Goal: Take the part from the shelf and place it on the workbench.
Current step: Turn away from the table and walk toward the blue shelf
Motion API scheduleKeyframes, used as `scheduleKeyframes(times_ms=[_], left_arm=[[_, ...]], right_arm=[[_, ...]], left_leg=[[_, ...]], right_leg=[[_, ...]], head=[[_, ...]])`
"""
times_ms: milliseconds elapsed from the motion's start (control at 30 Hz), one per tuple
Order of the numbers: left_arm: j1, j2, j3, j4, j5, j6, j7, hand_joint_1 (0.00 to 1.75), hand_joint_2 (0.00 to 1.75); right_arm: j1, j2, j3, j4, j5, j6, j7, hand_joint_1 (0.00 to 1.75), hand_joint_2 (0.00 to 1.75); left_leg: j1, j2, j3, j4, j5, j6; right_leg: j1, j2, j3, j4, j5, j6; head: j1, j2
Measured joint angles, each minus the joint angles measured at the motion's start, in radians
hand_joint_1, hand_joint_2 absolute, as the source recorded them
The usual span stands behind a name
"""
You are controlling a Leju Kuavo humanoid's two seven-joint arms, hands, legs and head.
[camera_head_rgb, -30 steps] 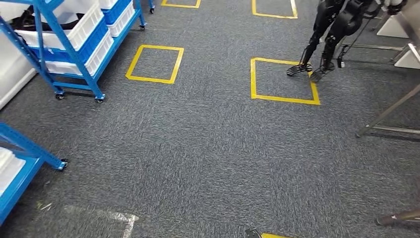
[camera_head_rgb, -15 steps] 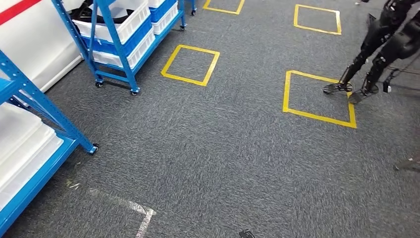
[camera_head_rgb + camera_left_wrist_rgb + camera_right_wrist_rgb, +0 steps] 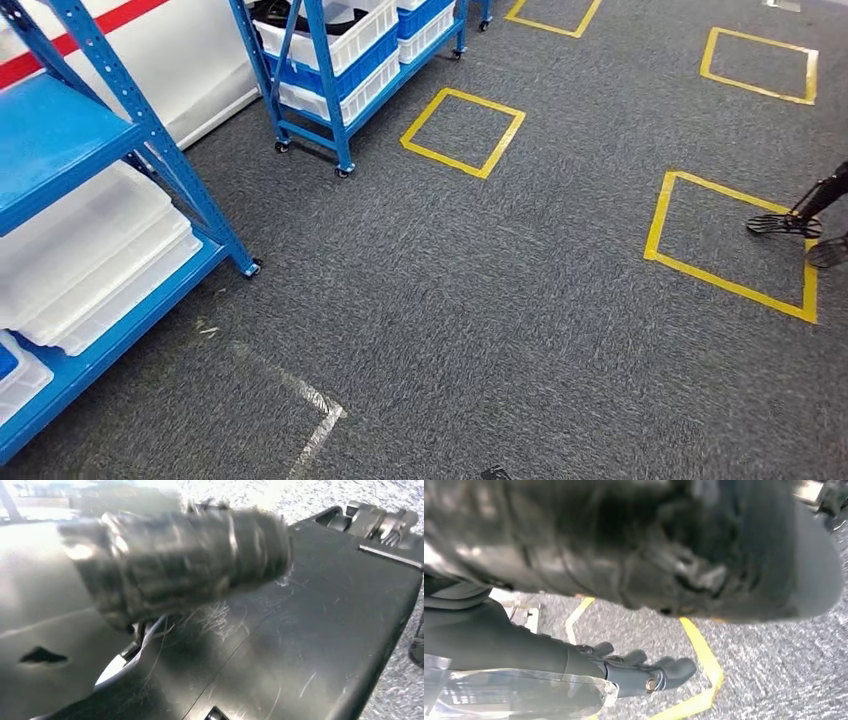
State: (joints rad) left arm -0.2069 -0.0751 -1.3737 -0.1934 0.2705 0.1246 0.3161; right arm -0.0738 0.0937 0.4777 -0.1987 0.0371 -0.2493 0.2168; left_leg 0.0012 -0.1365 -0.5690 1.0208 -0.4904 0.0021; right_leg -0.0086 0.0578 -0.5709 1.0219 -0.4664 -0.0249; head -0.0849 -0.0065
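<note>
A blue shelf (image 3: pixel 60 140) stands close on the left in the head view, with translucent white bins (image 3: pixel 90 260) on its lower level. Farther back is a blue rack on wheels (image 3: pixel 330 70) stacked with white and blue bins; dark parts (image 3: pixel 300 12) lie in its top white bin. My right hand (image 3: pixel 639 667) hangs over the carpet in the right wrist view, its dark fingers stretched out and holding nothing. In the left wrist view a blurred dark ribbed shape (image 3: pixel 175 560) comes in from the picture's left, and I cannot make out its fingers.
Grey carpet carries yellow tape squares (image 3: pixel 462 130), (image 3: pixel 735 240), (image 3: pixel 760 65) and a white tape corner (image 3: pixel 310 400). Another robot's feet (image 3: pixel 790 222) stand at the right edge. A white wall with a red stripe (image 3: pixel 150 40) runs behind the shelves.
The camera has turned left: the whole floor slid to the right, the blue shelves came further into view, and the other robot moved out to the right edge.
</note>
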Motion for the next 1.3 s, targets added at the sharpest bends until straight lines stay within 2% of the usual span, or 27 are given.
scheduleKeyframes(times_ms=[33, 100, 167, 200, 233, 267, 300, 367, 433, 500, 533, 600, 633, 667, 700, 733, 767, 800, 833, 900, 967, 1033, 1067, 1133, 1200, 1267, 1300], left_arm=[[-0.001, 0.000, 0.000, 0.000, -0.001, 0.000, 0.000, 0.00, 0.00], [-0.006, 0.001, 0.000, 0.000, -0.003, 0.000, 0.001, 0.00, 0.00], [-0.013, 0.002, 0.000, 0.000, -0.006, 0.000, 0.001, 0.00, 0.00], [-0.015, 0.002, 0.000, 0.000, -0.007, 0.000, 0.001, 0.00, 0.00], [-0.014, 0.003, 0.000, 0.000, -0.008, 0.000, 0.001, 0.00, 0.00], [-0.011, 0.004, 0.000, 0.000, -0.009, -0.001, 0.001, 0.00, 0.00], [-0.006, 0.005, 0.000, 0.000, -0.009, -0.003, 0.001, 0.00, 0.00], [0.005, 0.008, 0.000, 0.000, -0.008, -0.007, 0.001, 0.00, 0.00], [0.010, 0.010, 0.000, 0.000, -0.004, -0.009, 0.000, 0.00, 0.00], [0.010, 0.011, 0.000, 0.000, 0.000, -0.009, -0.002, 0.00, 0.00], [0.010, 0.011, 0.000, 0.001, 0.001, -0.009, -0.002, 0.00, 0.00], [0.010, 0.010, 0.000, 0.001, 0.002, -0.009, -0.003, 0.00, 0.00], [0.009, 0.010, 0.000, 0.001, 0.002, -0.010, -0.003, 0.00, 0.00], [0.009, 0.010, 0.000, 0.000, 0.003, -0.010, -0.004, 0.00, 0.00], [0.008, 0.009, 0.000, 0.000, 0.003, -0.011, -0.004, 0.00, 0.00], [0.007, 0.009, 0.000, 0.000, 0.004, -0.012, -0.004, 0.00, 0.00], [0.006, 0.009, 0.000, 0.000, 0.004, -0.015, -0.005, 0.00, 0.00], [0.005, 0.008, 0.000, 0.000, 0.002, -0.017, -0.004, 0.00, 0.00], [0.004, 0.007, 0.000, 0.000, -0.002, -0.020, -0.004, 0.00, 0.00], [0.002, 0.006, 0.000, 0.000, -0.010, -0.023, -0.003, 0.00, 0.00], [-0.001, 0.005, 0.000, 0.000, -0.015, -0.024, -0.002, 0.00, 0.00], [-0.002, 0.006, 0.000, 0.001, -0.017, -0.025, -0.002, 0.00, 0.00], [-0.001, 0.006, 0.000, 0.001, -0.019, -0.026, -0.002, 0.00, 0.00], [-0.002, 0.007, 0.000, 0.001, -0.020, -0.026, -0.002, 0.00, 0.00], [-0.007, 0.008, 0.000, 0.001, -0.020, -0.027, -0.001, 0.00, 0.00], [-0.013, 0.008, 0.000, 0.001, -0.020, -0.027, -0.001, 0.00, 0.00], [-0.012, 0.009, 0.000, 0.001, -0.020, -0.027, -0.001, 0.00, 0.00]], right_arm=[[0.000, 0.000, 0.000, 0.000, -0.001, 0.000, -0.001, 0.00, 0.00], [0.000, 0.000, 0.000, 0.000, -0.003, 0.000, -0.005, 0.00, 0.00], [0.003, 0.000, 0.001, 0.001, -0.005, 0.002, -0.007, 0.00, 0.00], [0.003, 0.000, 0.001, 0.001, -0.006, 0.004, -0.008, 0.00, 0.00], [0.003, 0.000, 0.001, 0.001, -0.006, 0.006, -0.008, 0.00, 0.00], [0.002, 0.000, 0.001, 0.001, -0.006, 0.010, -0.008, 0.00, 0.00], [0.000, 0.000, 0.001, 0.001, -0.007, 0.013, -0.008, 0.00, 0.00], [-0.002, 0.001, 0.001, 0.001, -0.005, 0.023, -0.007, 0.00, 0.00], [-0.002, 0.001, 0.001, 0.001, -0.001, 0.031, -0.003, 0.00, 0.00], [-0.002, 0.001, 0.002, 0.000, 0.003, 0.035, 0.002, 0.00, 0.00], [-0.004, 0.001, 0.002, 0.000, 0.004, 0.035, 0.004, 0.00, 0.00], [-0.006, 0.002, 0.002, -0.001, 0.005, 0.035, 0.004, 0.00, 0.00], [-0.007, 0.002, 0.002, -0.001, 0.005, 0.035, 0.004, 0.00, 0.00], [-0.006, 0.002, 0.002, -0.001, 0.005, 0.035, 0.004, 0.00, 0.00], [-0.004, 0.002, 0.002, -0.001, 0.005, 0.034, 0.004, 0.00, 0.00], [-0.002, 0.002, 0.003, 0.000, 0.005, 0.033, 0.004, 0.00, 0.00], [0.000, 0.002, 0.004, 0.000, 0.005, 0.030, 0.003, 0.00, 0.00], [0.000, 0.002, 0.006, 0.000, 0.005, 0.027, 0.001, 0.00, 0.00], [0.000, 0.002, 0.009, 0.000, 0.005, 0.025, -0.002, 0.00, 0.00], [-0.001, 0.002, 0.015, 0.000, 0.003, 0.023, -0.010, 0.00, 0.00], [0.000, 0.004, 0.019, 0.000, 0.000, 0.024, -0.014, 0.00, 0.00], [0.001, 0.005, 0.020, 0.000, -0.002, 0.024, -0.014, 0.00, 0.00], [0.000, 0.006, 0.020, 0.000, -0.002, 0.024, -0.013, 0.00, 0.00], [-0.003, 0.006, 0.022, 0.000, -0.002, 0.024, -0.013, 0.00, 0.00], [-0.003, 0.006, 0.025, 0.000, -0.002, 0.025, -0.013, 0.00, 0.00], [-0.001, 0.006, 0.028, 0.001, -0.002, 0.027, -0.013, 0.00, 0.00], [0.000, 0.006, 0.030, 0.001, -0.004, 0.027, -0.013, 0.00, 0.00]], left_leg=[[-0.003, 0.028, -0.010, 0.024, -0.014, -0.006], [-0.007, 0.096, -0.054, 0.132, -0.068, -0.017], [-0.005, 0.118, -0.104, 0.254, -0.116, -0.025], [-0.004, 0.120, -0.114, 0.284, -0.122, -0.028], [-0.003, 0.121, -0.107, 0.279, -0.110, -0.029], [-0.002, 0.126, -0.082, 0.236, -0.081, -0.030], [-0.001, 0.138, -0.048, 0.171, -0.045, -0.029], [-0.008, 0.185, 0.017, 0.034, 0.004, -0.021], [-0.016, 0.208, 0.035, -0.019, 0.004, -0.006], [-0.017, 0.188, 0.030, -0.027, 0.005, 0.009], [-0.015, 0.176, 0.031, -0.032, 0.008, 0.014], [-0.009, 0.157, 0.038, -0.041, 0.015, 0.027], [-0.007, 0.147, 0.040, -0.043, 0.018, 0.031], [-0.007, 0.137, 0.039, -0.043, 0.020, 0.035], [-0.007, 0.124, 0.038, -0.042, 0.021, 0.037], [-0.007, 0.111, 0.038, -0.041, 0.021, 0.037], [-0.007, 0.097, 0.038, -0.040, 0.021, 0.037], [-0.006, 0.083, 0.039, -0.038, 0.020, 0.036], [-0.004, 0.070, 0.040, -0.034, 0.018, 0.033], [-0.001, 0.046, 0.033, -0.022, 0.011, 0.023], [0.001, 0.026, 0.021, -0.014, 0.009, 0.010], [0.004, 0.004, 0.012, -0.016, 0.013, -0.001], [0.005, 0.009, 0.009, -0.011, 0.010, -0.006], [0.002, 0.062, -0.007, 0.033, -0.015, -0.014], [-0.002, 0.117, -0.050, 0.141, -0.071, -0.019], [-0.002, 0.125, -0.084, 0.236, -0.106, -0.018], [-0.002, 0.126, -0.079, 0.240, -0.098, -0.015]], right_leg=[[-0.003, -0.016, 0.008, -0.008, 0.000, -0.003], [-0.002, -0.050, 0.020, -0.014, -0.003, -0.008], [-0.001, -0.087, 0.026, -0.014, -0.009, -0.009], [-0.001, -0.101, 0.028, -0.013, -0.011, -0.010], [-0.001, -0.113, 0.029, -0.013, -0.013, -0.009], [-0.001, -0.123, 0.031, -0.013, -0.014, -0.008], [-0.001, -0.133, 0.033, -0.012, -0.016, -0.007], [0.003, -0.152, 0.035, -0.009, -0.020, -0.002], [0.009, -0.171, 0.031, -0.006, -0.021, 0.005], [0.009, -0.193, 0.032, -0.007, -0.021, 0.011], [0.007, -0.187, 0.033, -0.004, -0.026, 0.015], [0.002, -0.135, 0.016, 0.043, -0.058, 0.024], [-0.001, -0.099, -0.010, 0.099, -0.088, 0.027], [-0.001, -0.076, -0.043, 0.169, -0.120, 0.028], [-0.002, -0.065, -0.078, 0.239, -0.145, 0.029], [-0.002, -0.062, -0.103, 0.283, -0.152, 0.030], [-0.002, -0.062, -0.112, 0.293, -0.141, 0.030], [-0.003, -0.060, -0.106, 0.267, -0.113, 0.031], [-0.005, -0.056, -0.083, 0.209, -0.072, 0.031], [-0.014, -0.008, -0.031, 0.082, -0.018, 0.034], [-0.019, 0.030, -0.008, 0.027, -0.008, 0.035], [-0.015, 0.015, -0.006, 0.025, -0.007, 0.028], [-0.015, 0.003, -0.004, 0.023, -0.006, 0.021], [-0.014, -0.023, 0.004, 0.016, -0.006, 0.008], [-0.010, -0.054, 0.010, 0.013, -0.008, 0.000], [-0.003, -0.088, 0.012, 0.013, -0.011, -0.004], [0.001, -0.103, 0.012, 0.013, -0.012, -0.005]], head=[[-0.002, 0.000], [-0.005, 0.000], [-0.006, 0.000], [-0.006, 0.000], [-0.006, 0.000], [-0.006, 0.000], [-0.006, 0.000], [-0.006, 0.000], [-0.004, 0.000], [-0.002, 0.000], [-0.001, 0.000], [0.002, 0.000], [0.005, 0.000], [0.008, 0.000], [0.010, 0.000], [0.011, 0.000], [0.011, 0.000], [0.011, 0.000], [0.011, 0.000], [0.012, 0.000], [0.015, 0.000], [0.016, 0.000], [0.016, 0.000], [0.012, 0.000], [0.006, 0.000], [0.005, 0.000], [0.005, 0.000]])
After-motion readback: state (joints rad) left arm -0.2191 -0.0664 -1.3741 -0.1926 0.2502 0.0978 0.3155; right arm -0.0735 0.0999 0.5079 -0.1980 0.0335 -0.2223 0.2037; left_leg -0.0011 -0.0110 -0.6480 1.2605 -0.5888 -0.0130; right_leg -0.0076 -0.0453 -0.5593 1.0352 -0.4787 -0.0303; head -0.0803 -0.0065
